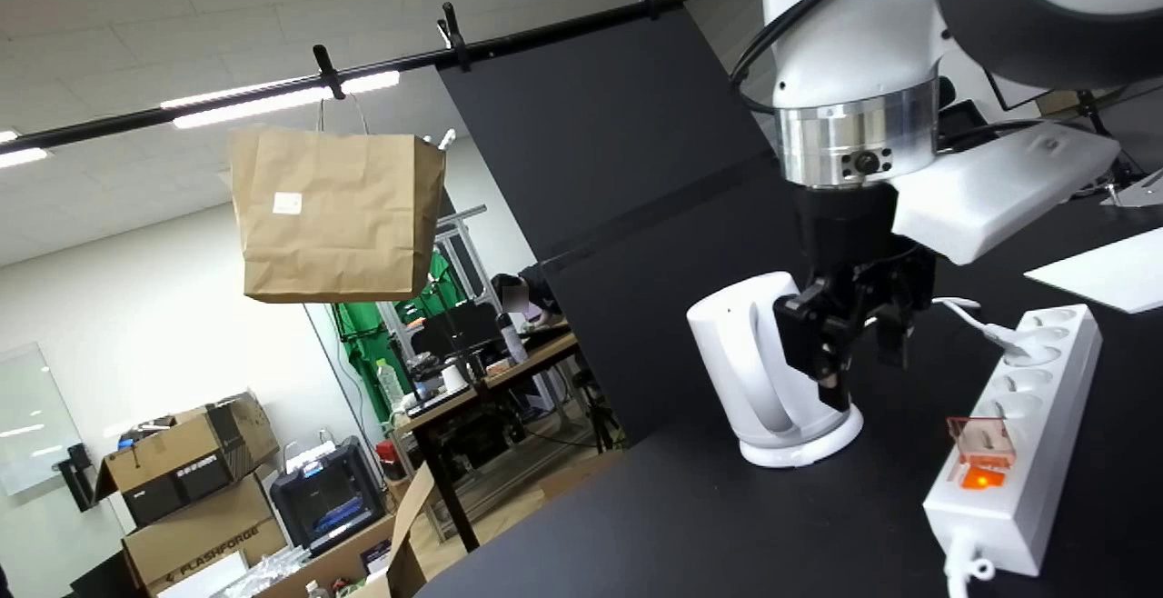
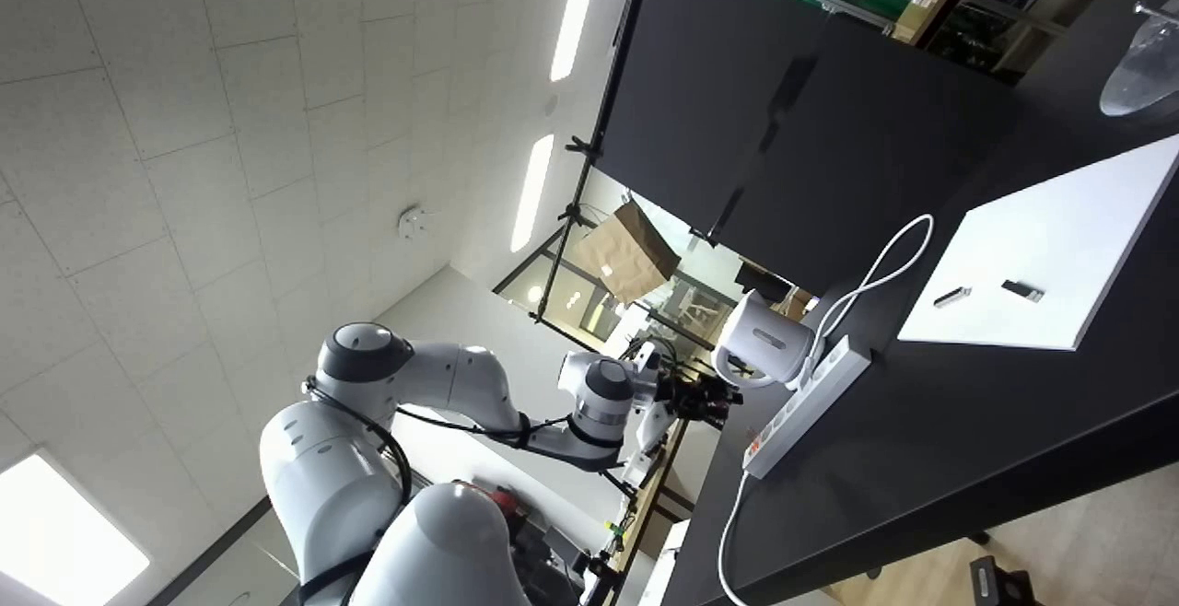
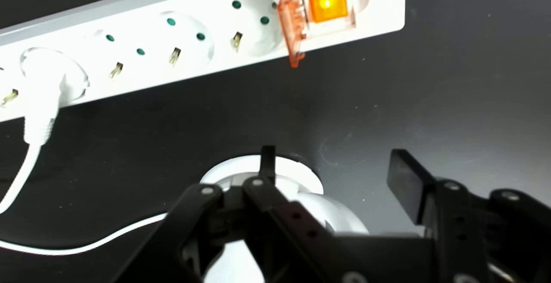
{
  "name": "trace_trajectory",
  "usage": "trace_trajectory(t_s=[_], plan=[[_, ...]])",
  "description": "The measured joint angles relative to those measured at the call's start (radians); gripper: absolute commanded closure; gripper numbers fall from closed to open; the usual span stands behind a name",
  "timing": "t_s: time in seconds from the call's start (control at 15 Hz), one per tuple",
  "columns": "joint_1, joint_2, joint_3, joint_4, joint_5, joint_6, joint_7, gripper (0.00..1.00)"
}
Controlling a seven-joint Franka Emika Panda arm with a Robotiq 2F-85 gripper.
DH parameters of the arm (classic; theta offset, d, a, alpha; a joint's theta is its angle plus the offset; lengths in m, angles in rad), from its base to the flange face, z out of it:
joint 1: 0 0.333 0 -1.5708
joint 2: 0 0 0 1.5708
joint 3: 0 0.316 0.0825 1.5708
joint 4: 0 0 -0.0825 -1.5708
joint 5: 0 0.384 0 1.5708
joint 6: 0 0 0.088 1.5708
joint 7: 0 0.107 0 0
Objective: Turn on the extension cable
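Observation:
The extension cable is a long white power strip with a row of sockets. It lies on the black table in both exterior views (image 1: pixel 1036 439) (image 2: pixel 811 408) and crosses the top of the wrist view (image 3: pixel 142 25). Its orange switch (image 1: pixel 983 478) is lit, also in the wrist view (image 3: pixel 328 1). A clear orange-red cover (image 3: pixel 293 25) stands flipped open beside the switch. My gripper (image 3: pixel 335 167) is open and empty, in the air to the side of the strip, apart from it. It also shows in both exterior views (image 1: pixel 863 366) (image 2: pixel 723 401).
A white electric kettle (image 1: pixel 727 362) stands close to my gripper, partly behind the left finger in the wrist view (image 3: pixel 241 270). A white plug (image 3: pixel 41 102) with a cord sits in one socket. A white board (image 2: pixel 1032 256) lies on the table (image 2: pixel 921 459).

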Motion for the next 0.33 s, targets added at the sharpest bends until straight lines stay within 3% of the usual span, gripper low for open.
trace_trajectory(t_s=[0.13, 0.33], plan=[[0.029, 0.000, -0.033, 0.000, 0.000, 0.001, 0.013, 0.13], [0.038, 0.000, -0.041, 0.000, 0.000, 0.001, 0.021, 0.13]])
